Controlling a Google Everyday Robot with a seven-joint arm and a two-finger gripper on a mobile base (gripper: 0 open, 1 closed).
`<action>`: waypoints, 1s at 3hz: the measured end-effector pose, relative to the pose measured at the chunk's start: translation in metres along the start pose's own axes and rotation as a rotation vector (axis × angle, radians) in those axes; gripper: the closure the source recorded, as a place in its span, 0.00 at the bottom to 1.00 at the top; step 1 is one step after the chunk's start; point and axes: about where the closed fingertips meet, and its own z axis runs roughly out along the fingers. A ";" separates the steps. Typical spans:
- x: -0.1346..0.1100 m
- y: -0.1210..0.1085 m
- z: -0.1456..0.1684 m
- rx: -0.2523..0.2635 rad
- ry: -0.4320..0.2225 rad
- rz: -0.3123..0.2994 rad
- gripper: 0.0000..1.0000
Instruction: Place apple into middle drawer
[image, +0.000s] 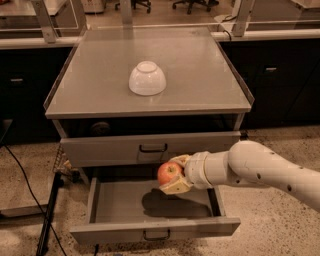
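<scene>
The red apple (169, 173) with yellowish patches is held in my gripper (175, 175), whose pale fingers (173, 187) are shut around it. My white arm (260, 170) reaches in from the right. The apple hangs just above the back middle of the open middle drawer (100, 202), a wide shallow grey tray pulled out toward the camera, with a small dark handle (156, 234) on its front. A dark shadow of the apple and gripper lies on the drawer floor. The drawer above it (100, 149) is closed.
A white upturned bowl (147, 78) sits on the grey cabinet top (200, 75). A black cable (30, 185) runs over the speckled floor at the left, next to a dark post (49, 210). Dark counters stand behind and to the right.
</scene>
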 end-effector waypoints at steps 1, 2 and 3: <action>0.032 0.003 0.031 0.008 -0.021 0.000 1.00; 0.067 0.014 0.073 -0.010 -0.038 0.009 1.00; 0.073 0.015 0.084 -0.021 -0.033 -0.001 1.00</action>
